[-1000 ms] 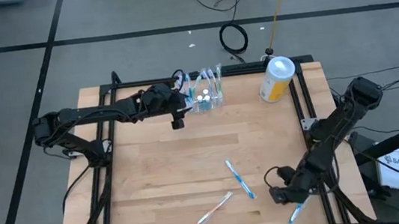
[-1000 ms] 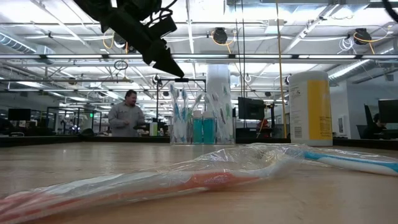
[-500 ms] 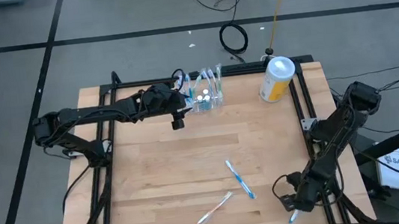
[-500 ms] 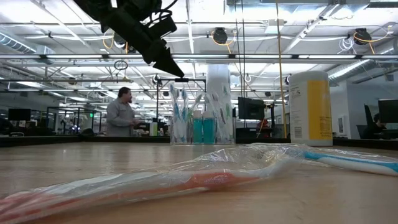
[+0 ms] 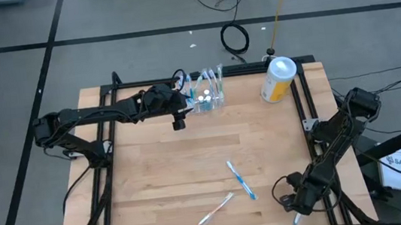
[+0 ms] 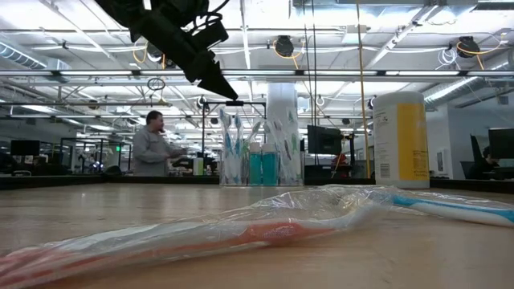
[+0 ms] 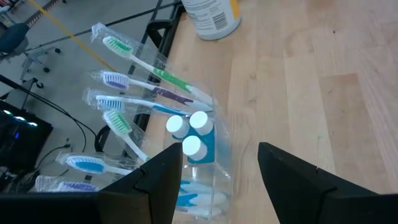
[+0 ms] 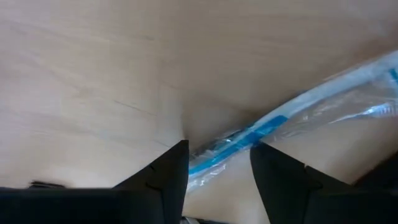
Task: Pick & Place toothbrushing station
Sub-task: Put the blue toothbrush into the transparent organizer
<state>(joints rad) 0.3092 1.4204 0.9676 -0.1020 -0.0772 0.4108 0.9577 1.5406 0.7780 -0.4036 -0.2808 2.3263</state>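
Looking down from above, the holder (image 5: 208,95) stands near the table's (image 5: 154,171) far edge, left of the canister (image 5: 278,78); the left gripper (image 5: 185,108) sits just beside it, jaws partly open and empty. The right gripper (image 5: 293,206) hangs low at the near right corner over a wrapped brush (image 5: 297,216). Two more brushes (image 5: 240,180) lie mid-table. At table height, the holder (image 6: 261,152) stands upright behind a wrapped brush (image 6: 201,237). The left wrist shows brushes (image 7: 149,74) fanning from the holder (image 7: 199,155). The right wrist shows parted fingers (image 8: 165,177) straddling the brush (image 8: 249,140); whether they grip it I cannot tell.
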